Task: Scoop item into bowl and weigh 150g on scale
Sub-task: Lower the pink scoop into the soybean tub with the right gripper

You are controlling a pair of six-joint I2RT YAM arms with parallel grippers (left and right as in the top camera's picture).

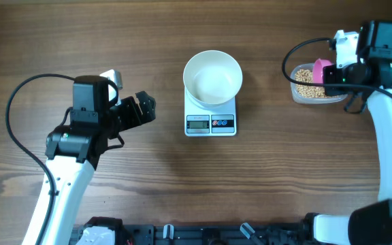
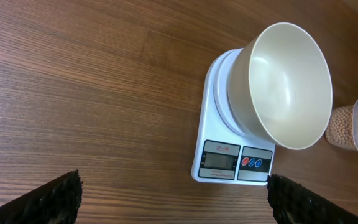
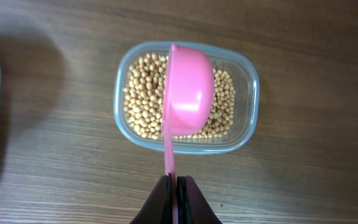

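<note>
The white bowl (image 1: 213, 77) stands empty on the small white scale (image 1: 211, 123) at the table's middle; both also show in the left wrist view, bowl (image 2: 288, 84) on scale (image 2: 235, 158). The tan beans (image 3: 142, 93) fill a clear plastic tub (image 3: 251, 106) at the far right (image 1: 312, 90). My right gripper (image 3: 174, 186) is shut on the thin handle of a pink scoop (image 3: 188, 93), which is turned on its side over the beans. My left gripper (image 2: 174, 184) hangs open over bare wood, left of the scale, holding nothing.
The wooden table (image 1: 182, 184) stretches all around the scale. Black cables loop from both arms, one at the left (image 1: 19, 102) and one near the tub (image 1: 298, 47). A dark rail (image 1: 203, 235) runs along the front edge.
</note>
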